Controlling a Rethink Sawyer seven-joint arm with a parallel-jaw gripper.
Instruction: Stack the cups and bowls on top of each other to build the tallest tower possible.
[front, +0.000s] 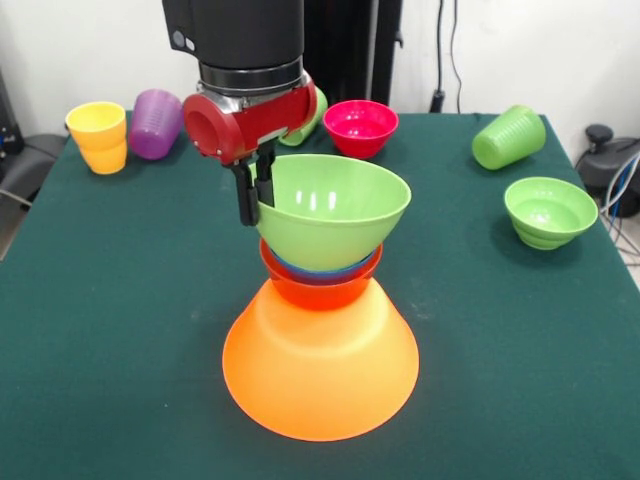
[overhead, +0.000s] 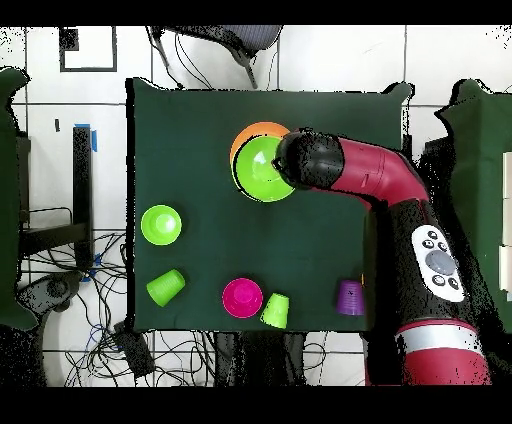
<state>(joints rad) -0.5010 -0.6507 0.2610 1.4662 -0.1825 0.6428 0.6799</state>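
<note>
The tower stands mid-table: the huge orange bowl (front: 320, 375) lies upside down as the base, also seen in the overhead view (overhead: 248, 134). On it sit the red-orange bowl (front: 320, 292), a sliver of the blue bowl (front: 322, 270), and the large light green bowl (front: 340, 215) upright on top (overhead: 260, 168). My gripper (front: 256, 192) comes down from above. Its fingers straddle the left rim of the large green bowl, one inside and one outside, closed on it. In the overhead view my wrist hides the gripper.
Loose on the table are a yellow cup (front: 100, 136), a purple cup (front: 155, 123) (overhead: 349, 297), a pink bowl (front: 360, 126) (overhead: 242, 297), a small green bowl (front: 550, 210) (overhead: 161, 224), a light green cup on its side (front: 508, 136) (overhead: 166, 287), and another green cup (overhead: 275, 310).
</note>
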